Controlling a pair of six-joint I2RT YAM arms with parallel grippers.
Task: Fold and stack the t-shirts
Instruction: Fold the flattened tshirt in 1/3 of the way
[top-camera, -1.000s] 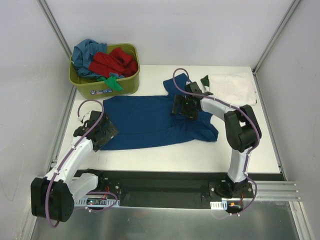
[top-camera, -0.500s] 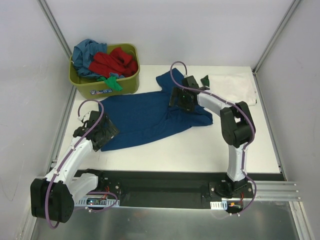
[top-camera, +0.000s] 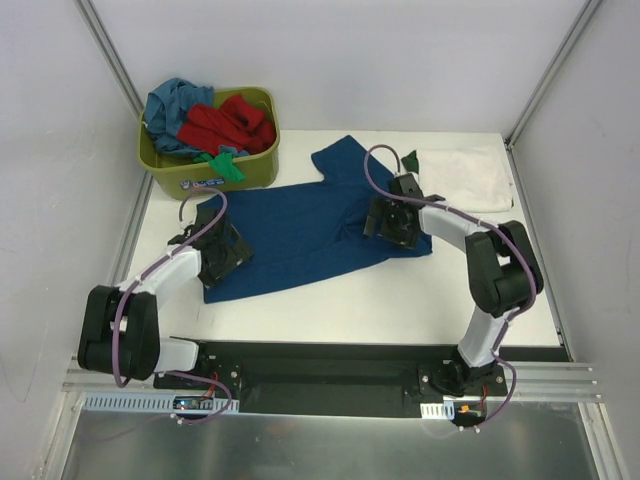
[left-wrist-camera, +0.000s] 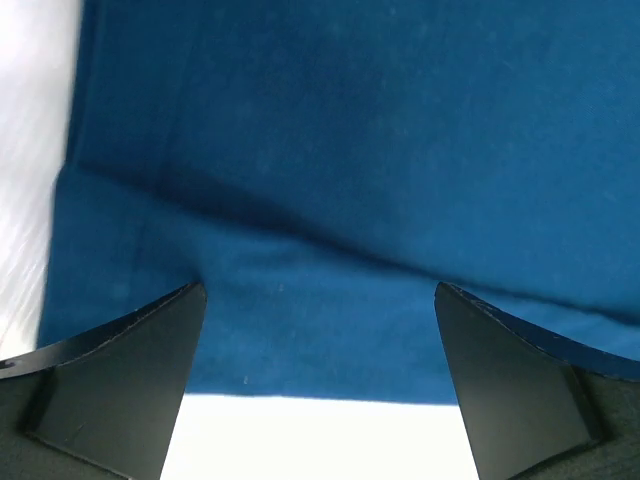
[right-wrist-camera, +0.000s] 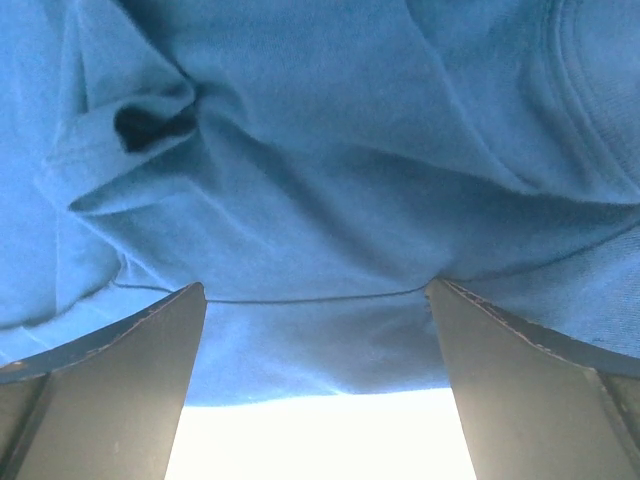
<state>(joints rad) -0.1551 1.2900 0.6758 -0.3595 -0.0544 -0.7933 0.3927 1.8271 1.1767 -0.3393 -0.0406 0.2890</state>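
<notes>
Top external: blue t-shirt (top-camera: 300, 225) lies spread and rumpled across the middle of the table (top-camera: 400, 300), one sleeve pointing toward the far edge. Left gripper (top-camera: 225, 250) sits over the shirt's near-left corner; right gripper (top-camera: 392, 222) sits over its right end. Bare table runs as a wide strip between the shirt's near hem and the black base rail, and opens out further at the near-right corner.

Left wrist: both fingers (left-wrist-camera: 120, 380) spread wide, nothing between them; the shirt's hem crosses the gap, with white table on the near side of it.

Right wrist: fingers (right-wrist-camera: 110, 390) likewise released and wide apart over creased blue cloth, hem edge and bare table just below.

Olive-green tub (top-camera: 255, 170) stands at the far-left corner, its near wall just beside the shirt's far-left edge. Inside, heaped loose: red tee (top-camera: 225, 122) on top, teal tee (top-camera: 172, 100) at the left, green tee (top-camera: 222, 165) hanging over the near rim.

White tee (top-camera: 465, 172) lies flat at the far right; dark green tee (top-camera: 409, 160) shows at its left edge.
</notes>
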